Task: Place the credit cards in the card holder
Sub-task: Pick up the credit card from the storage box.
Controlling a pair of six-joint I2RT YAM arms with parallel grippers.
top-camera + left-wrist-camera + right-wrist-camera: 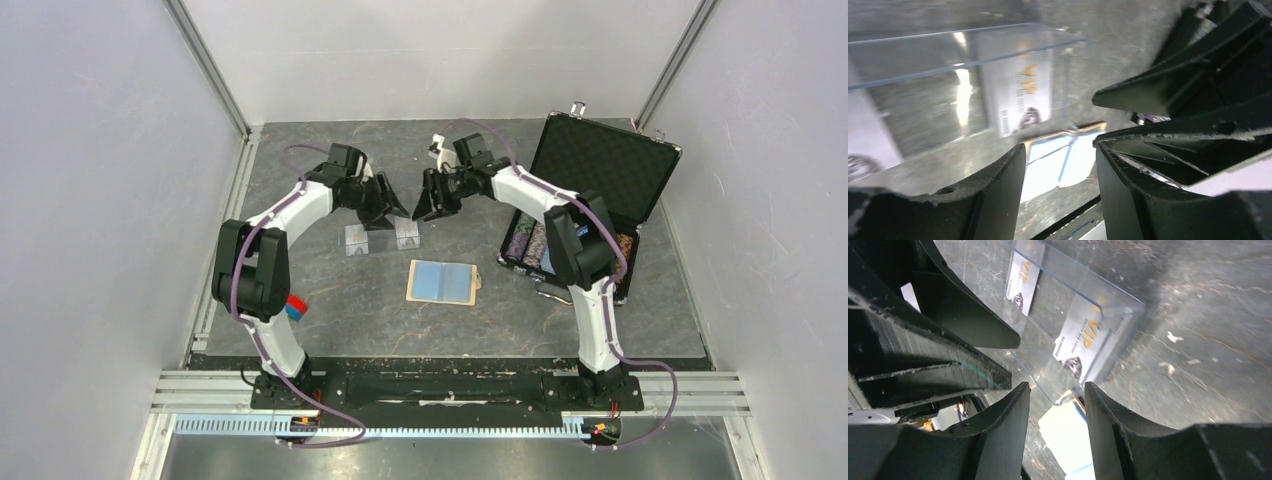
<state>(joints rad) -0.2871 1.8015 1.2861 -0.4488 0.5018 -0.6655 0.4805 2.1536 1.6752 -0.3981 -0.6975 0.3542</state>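
Clear stand around credit cards [1080,342]; chip case [600,165] beside card holder [443,282]

Clear stand [948,60]: upper left of view, tilted, glare streak on its face.
Credit card [1020,92]: behind clear stand's front wall, pale, orange "VIP" lettering, dark mark at lower end.
Second credit card [868,125]: at clear stand's left end, cut by frame edge, blurred.
Card holder [1048,165]: just below clear stand, open, light blue pockets, tan rim.
Left gripper [1059,147]: below clear stand, jaws apart, nothing between, card holder showing through gap.
Right gripper's fingertip [1118,97]: right of clear stand, black, pointing toward it, not touching.
Grey mottled table [1118,45]: under clear stand.
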